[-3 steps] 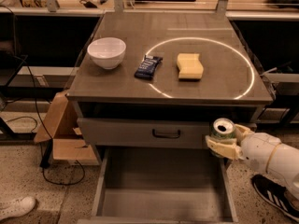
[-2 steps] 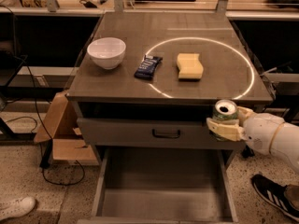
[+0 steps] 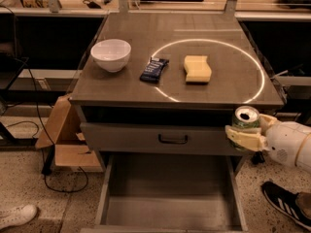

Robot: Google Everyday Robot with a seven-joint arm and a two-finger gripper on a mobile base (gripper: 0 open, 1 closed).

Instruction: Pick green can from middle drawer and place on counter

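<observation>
Higher and a little further right than a second ago, the green can (image 3: 246, 122) is clenched upright in the gripper (image 3: 245, 134), just off the counter's (image 3: 204, 33) front right corner. It hangs in front of the right end of the closed drawer (image 3: 170, 193) below the counter's front. On the counter behind sit a white bowl (image 3: 111, 54) at the left, a dark packet (image 3: 154, 69), and a yellow sponge (image 3: 198, 68) inside the white circle (image 3: 260, 76).

Arm (image 3: 291, 142) is a chunky rounded white shell on the right; the gripper (image 3: 245, 136) at near right has blocky cream-yellow fingers (image 3: 237, 138).
</observation>
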